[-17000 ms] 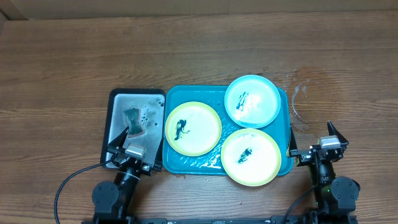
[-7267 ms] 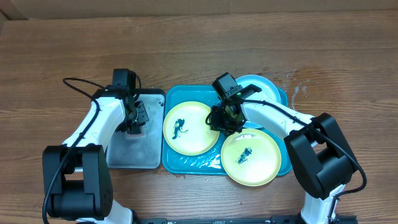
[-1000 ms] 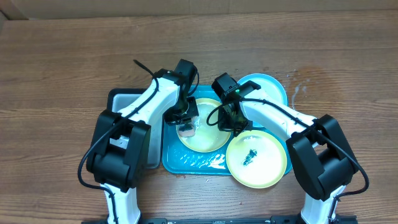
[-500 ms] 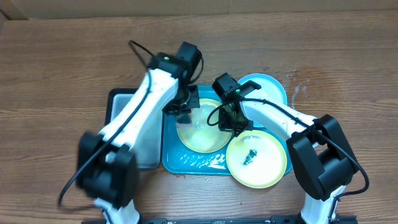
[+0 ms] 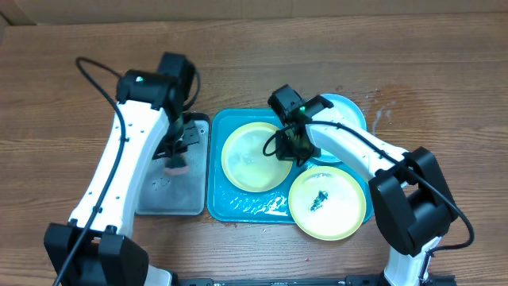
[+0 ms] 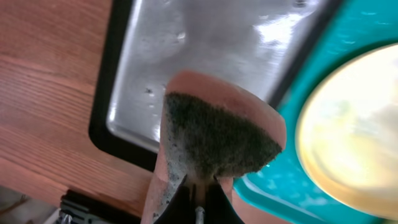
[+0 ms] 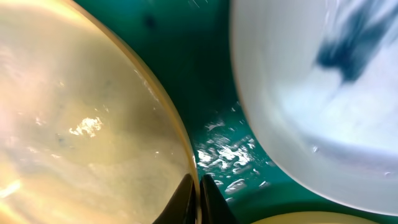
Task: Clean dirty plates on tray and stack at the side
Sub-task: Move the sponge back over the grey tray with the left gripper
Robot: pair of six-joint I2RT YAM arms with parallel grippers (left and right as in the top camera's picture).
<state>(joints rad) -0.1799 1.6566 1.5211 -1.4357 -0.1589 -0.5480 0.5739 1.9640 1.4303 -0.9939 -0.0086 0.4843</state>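
The plates (image 5: 321, 191) all lie in the teal tray (image 5: 238, 210) at the middle of the desk (image 5: 79, 79). A second ago my left hand (image 5: 178, 152) was scrubbing the yellow-green plate (image 5: 254, 156) on the tray's left side; now it has swung away over the grey metal tray (image 5: 163, 195), fingers pinching the sponge (image 6: 214, 127). That plate's dark smudge is gone, so I judge it clean. My right hand (image 7: 198, 193) is pressed together on its rim, ready, I think, to lift it out to the side. The other yellow-green plate (image 5: 327, 208) and the light blue plate (image 5: 345, 111) carry smudges, so two remain.
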